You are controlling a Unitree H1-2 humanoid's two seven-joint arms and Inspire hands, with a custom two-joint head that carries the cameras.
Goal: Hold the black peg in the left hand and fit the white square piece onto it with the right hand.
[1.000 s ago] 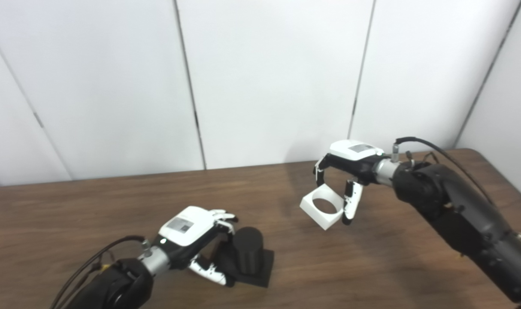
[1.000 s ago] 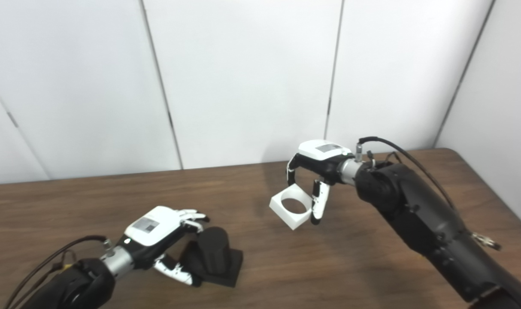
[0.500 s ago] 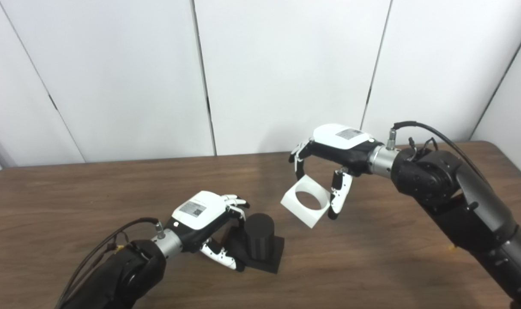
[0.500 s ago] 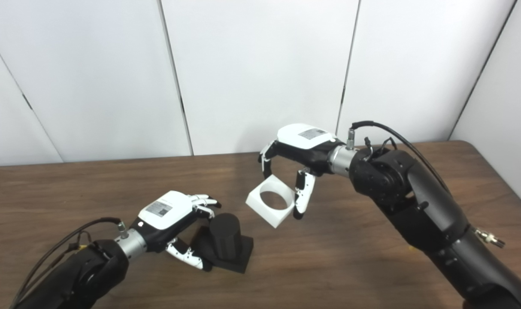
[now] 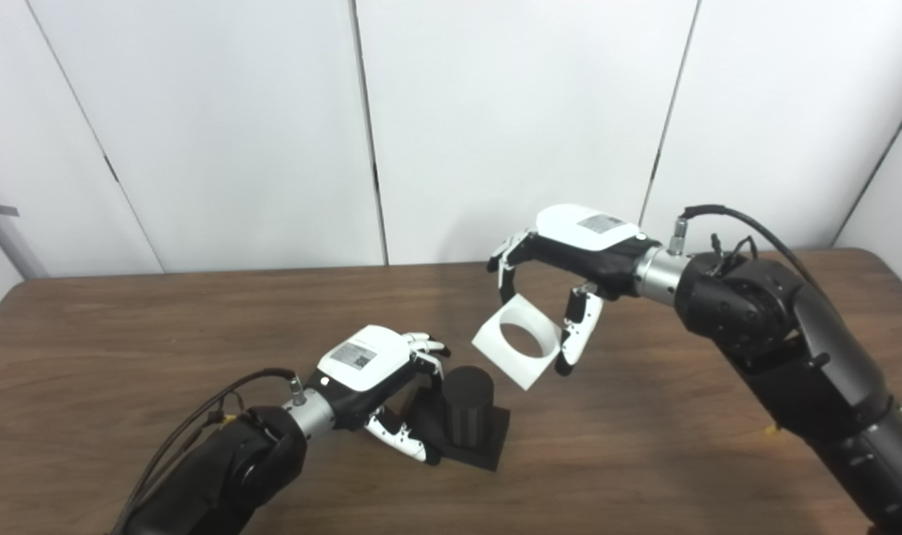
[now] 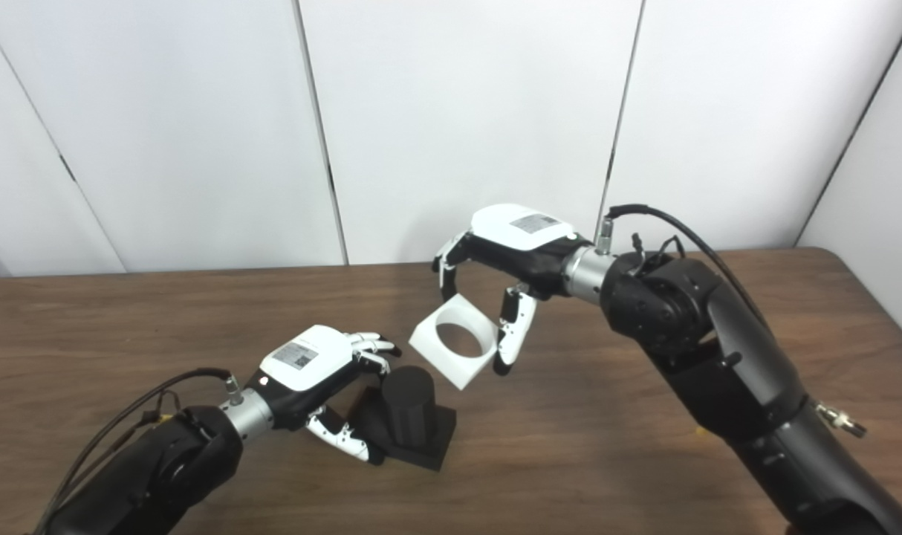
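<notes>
I see the black cylindrical peg (image 5: pixel 467 405) standing upright on its square base on the brown wooden table (image 5: pixel 124 349), my left hand (image 5: pixel 373 371) curled around it. My right hand (image 5: pixel 570 256) pinches the white square piece (image 5: pixel 516 342) (tilted, round hole facing me) in the air just up-right of the peg.

From where I sit this looks like a lab or test room, not a home. I see a plain dark wood-grain table (image 5: pixel 124 334) pushed against a wall of flat white panels (image 5: pixel 510 111) with thin dark seams between them. The panels carry no decoration. My two black robot arms with exposed cables (image 5: pixel 726 219) reach in over the table.
</notes>
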